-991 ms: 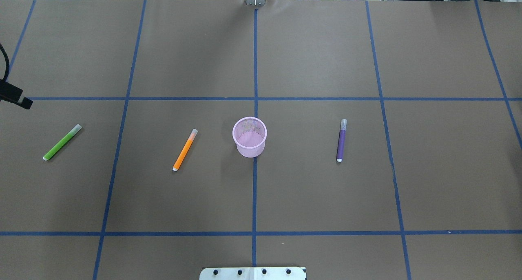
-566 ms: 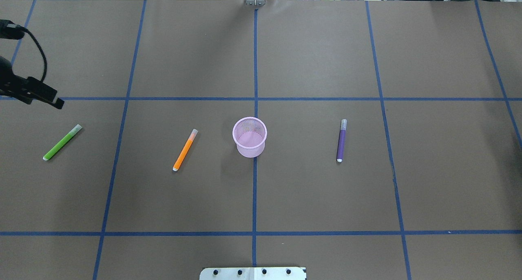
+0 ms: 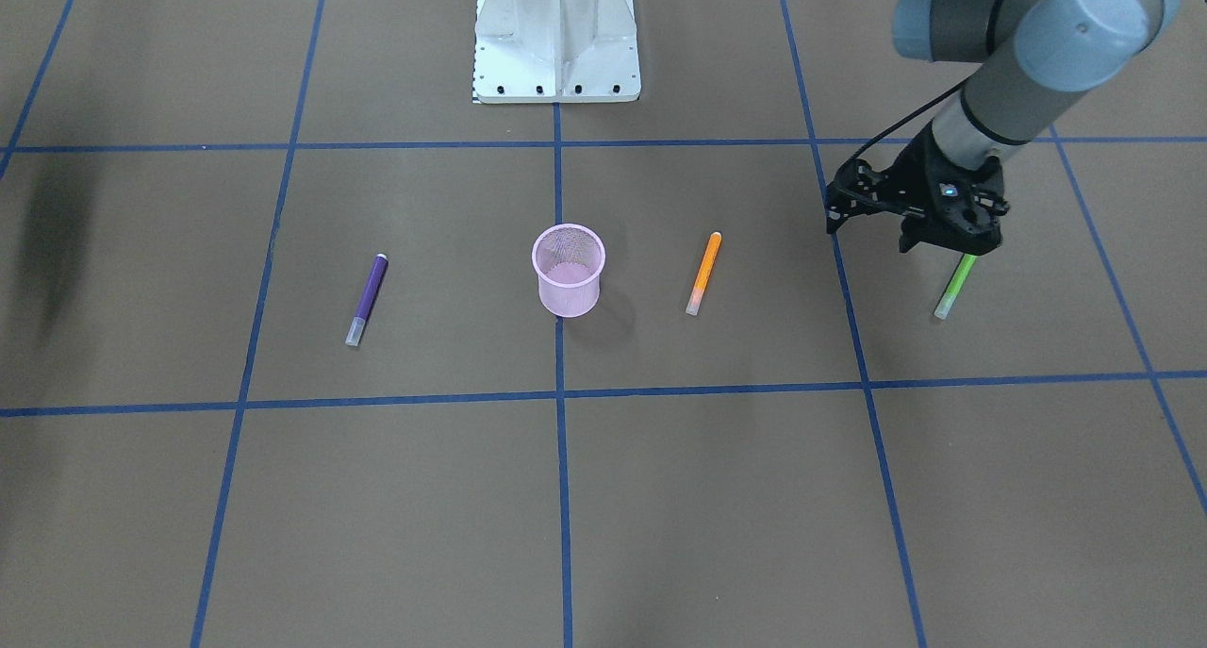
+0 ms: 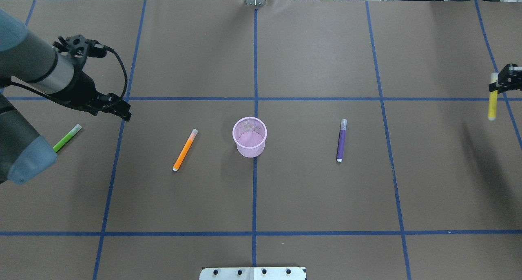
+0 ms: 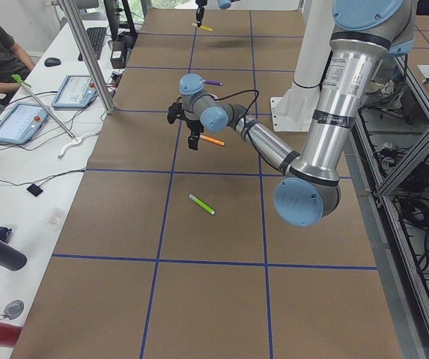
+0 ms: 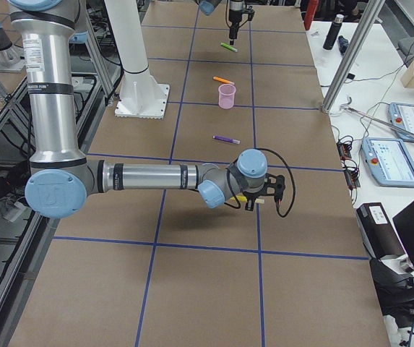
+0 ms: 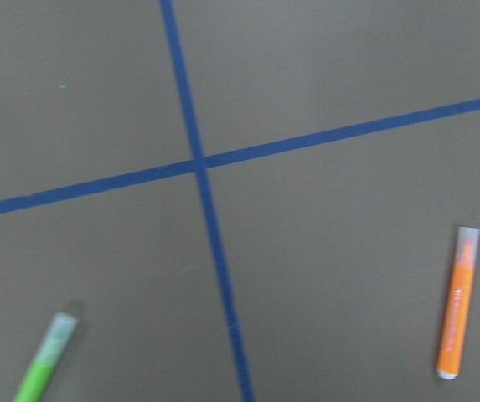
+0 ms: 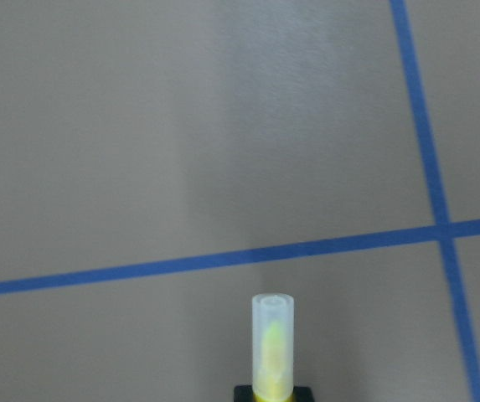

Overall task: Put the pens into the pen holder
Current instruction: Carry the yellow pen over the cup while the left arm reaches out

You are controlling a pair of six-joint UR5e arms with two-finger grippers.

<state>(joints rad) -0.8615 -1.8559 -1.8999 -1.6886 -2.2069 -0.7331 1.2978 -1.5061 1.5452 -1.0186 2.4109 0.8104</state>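
I see the desk (image 4: 310, 60) evenly and brightly lit from above, with only soft, smeared shadows. My left wrist view is blurred, and the green pen (image 7: 45, 356) there looks fuzzy at its edges.

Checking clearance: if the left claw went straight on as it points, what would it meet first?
The left claw would likely meet bare table by the tape line, between green pen and orange pen; depth unclear.
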